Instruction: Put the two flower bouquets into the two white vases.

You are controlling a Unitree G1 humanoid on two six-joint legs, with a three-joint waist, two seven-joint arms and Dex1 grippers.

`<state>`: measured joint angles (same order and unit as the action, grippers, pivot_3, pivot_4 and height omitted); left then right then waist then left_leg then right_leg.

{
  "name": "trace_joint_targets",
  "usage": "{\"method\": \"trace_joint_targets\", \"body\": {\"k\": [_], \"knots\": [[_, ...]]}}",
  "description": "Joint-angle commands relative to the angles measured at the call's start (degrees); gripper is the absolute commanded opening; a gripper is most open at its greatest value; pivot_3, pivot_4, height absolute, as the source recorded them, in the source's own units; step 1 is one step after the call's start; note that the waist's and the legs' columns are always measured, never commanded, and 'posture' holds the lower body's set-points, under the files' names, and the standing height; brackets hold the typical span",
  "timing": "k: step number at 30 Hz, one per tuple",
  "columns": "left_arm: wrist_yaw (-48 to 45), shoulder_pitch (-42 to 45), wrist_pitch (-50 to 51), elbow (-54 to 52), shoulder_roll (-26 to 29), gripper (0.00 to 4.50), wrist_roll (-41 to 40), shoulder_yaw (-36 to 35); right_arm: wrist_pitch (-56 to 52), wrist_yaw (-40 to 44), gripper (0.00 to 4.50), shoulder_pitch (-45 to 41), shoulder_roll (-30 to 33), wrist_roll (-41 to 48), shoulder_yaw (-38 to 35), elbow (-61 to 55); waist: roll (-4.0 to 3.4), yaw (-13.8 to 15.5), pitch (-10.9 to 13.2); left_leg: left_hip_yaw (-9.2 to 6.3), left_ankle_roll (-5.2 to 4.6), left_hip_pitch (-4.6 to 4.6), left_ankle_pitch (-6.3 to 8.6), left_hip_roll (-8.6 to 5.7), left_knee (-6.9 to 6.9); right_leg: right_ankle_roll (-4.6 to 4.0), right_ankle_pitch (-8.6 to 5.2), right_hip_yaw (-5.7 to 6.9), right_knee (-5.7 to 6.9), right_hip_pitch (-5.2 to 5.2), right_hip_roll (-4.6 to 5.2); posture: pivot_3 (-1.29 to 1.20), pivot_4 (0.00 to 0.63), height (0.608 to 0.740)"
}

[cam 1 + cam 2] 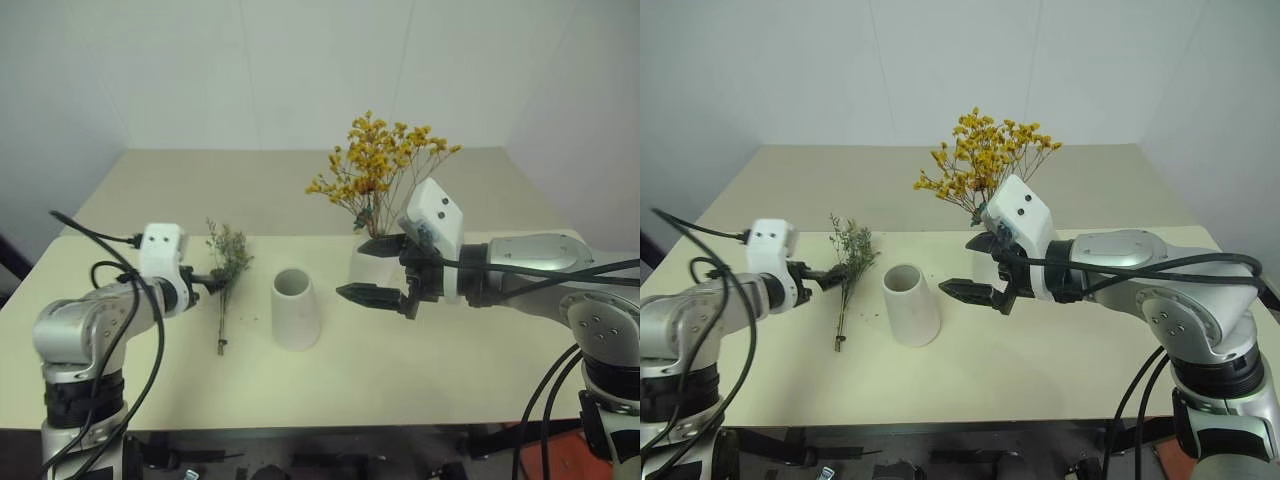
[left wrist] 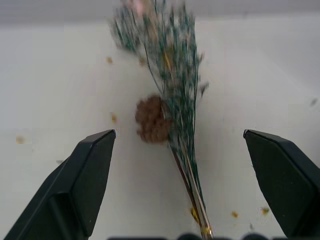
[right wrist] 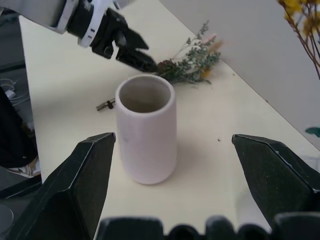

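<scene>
The left gripper [image 1: 212, 281] is held wide open at the head of the sprig [image 1: 226, 272], which lies flat on the table [image 1: 420, 370] left of the empty cone vase [image 1: 296, 309]. The right gripper [image 1: 385, 272] is spread open facing that vase. The yellow bunch [image 1: 378, 168] stands in the round vase [image 1: 368, 265] behind it.
</scene>
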<state>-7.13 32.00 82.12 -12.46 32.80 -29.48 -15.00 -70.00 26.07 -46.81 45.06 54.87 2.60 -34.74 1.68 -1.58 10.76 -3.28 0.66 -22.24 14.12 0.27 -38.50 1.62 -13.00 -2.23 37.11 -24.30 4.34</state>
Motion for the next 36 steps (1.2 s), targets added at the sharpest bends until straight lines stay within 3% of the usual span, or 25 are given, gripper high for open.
{"method": "trace_joint_targets", "body": {"k": [1, 8, 14, 18, 29, 36], "knots": [[0.9, 4.2, 3.7, 0.4, -0.9, 4.5, 1.6, 1.0, -1.5, -1.9, 4.46, 0.5, 1.0, 0.6, -3.9, -2.5, 0.01, 0.3, 0.0, -0.01, 0.0, -0.02, 0.0, -0.01, 0.0, 0.01, 0.01, 0.01, 0.0, 0.0, 0.02, 0.0, 0.15, 0.74], [2.4, 7.6, 2.9, 8.2, -4.0, 4.5, 6.3, 3.4, -2.6, -4.3, 4.46, 1.6, 0.0, 1.2, -5.3, -3.6, 0.01, 0.4, 0.0, 0.0, 0.0, 0.01, 0.0, -0.05, 0.0, 0.04, 0.03, 0.0, -0.01, 0.03, 0.04, 0.0, 0.15, 0.74], [1.3, 7.7, 5.2, 8.9, -4.5, 4.5, 7.5, 4.9, -2.9, -4.6, 4.46, 1.8, 0.4, 0.9, -6.0, -3.8, 0.01, 0.5, 0.0, 0.0, 0.0, -0.01, 0.0, -0.08, 0.0, 0.04, 0.03, -0.01, -0.01, 0.02, 0.07, 0.0, 0.15, 0.74], [1.3, 8.0, 4.1, 9.1, -5.4, 3.71, 9.0, 5.8, -2.9, -4.7, 4.5, 2.0, 0.4, 0.6, -5.9, -3.7, 0.01, 0.6, 0.0, 0.0, 0.01, -0.02, 0.0, -0.09, 0.0, 0.05, 0.04, -0.01, -0.02, 0.01, 0.08, 0.0, 0.15, 0.74], [-0.9, 9.0, 1.3, 10.5, -3.5, 0.38, 11.2, 6.4, -1.9, -3.2, 4.5, 2.4, 1.7, -0.5, -5.1, -3.6, 0.01, 0.6, 0.0, 0.0, 0.0, -0.02, 0.0, -0.09, 0.0, 0.05, 0.04, -0.01, -0.02, 0.01, 0.08, 0.0, 0.15, 0.74], [-3.3, 9.6, -1.7, 10.7, -2.1, 0.38, 11.3, 5.1, -1.6, -2.7, 4.5, 2.5, 1.8, -1.2, -5.1, -3.7, 0.01, 0.6, 0.0, 0.0, 0.0, -0.04, 0.0, -0.09, 0.0, 0.05, 0.04, -0.01, -0.03, 0.0, 0.08, 0.0, 0.15, 0.74]]}}
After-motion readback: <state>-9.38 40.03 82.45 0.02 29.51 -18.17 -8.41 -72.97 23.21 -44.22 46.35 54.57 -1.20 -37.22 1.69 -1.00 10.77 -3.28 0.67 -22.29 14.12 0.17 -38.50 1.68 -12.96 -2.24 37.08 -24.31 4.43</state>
